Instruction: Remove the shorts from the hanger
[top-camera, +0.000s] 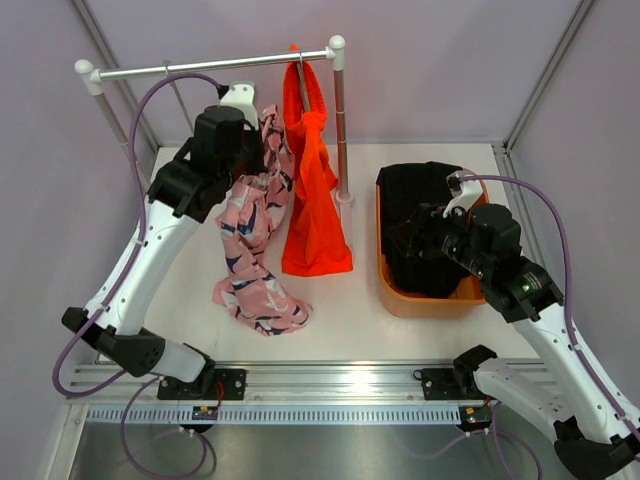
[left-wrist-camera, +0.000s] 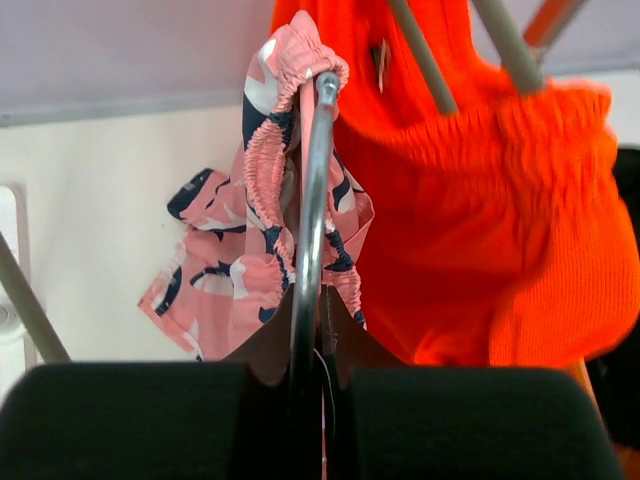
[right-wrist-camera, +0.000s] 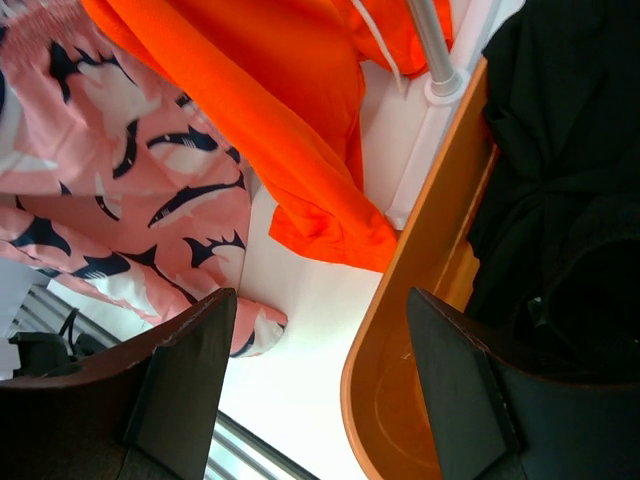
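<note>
**While left gripper (left-wrist-camera: 306, 310) clamps hanger (left-wrist-camera: 312, 190), strip pink shorts (top-camera: 250, 225)**

Rail (top-camera: 215, 67) carries orange shorts (top-camera: 315, 210); basket (top-camera: 400, 298) holds black shorts (top-camera: 420, 190). Pink waistband bunches at hanger's bend. Right gripper (right-wrist-camera: 320, 340), jaws wide & empty, should tug waistband along wire, not vs it.

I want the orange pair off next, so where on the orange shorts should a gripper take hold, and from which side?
Probably by the bunched waistband of the orange shorts, just under the rail, approached from the near right with the open right gripper. The pink shorts and the shut left gripper crowd their left side, and the rack post stands just to their right.
</note>
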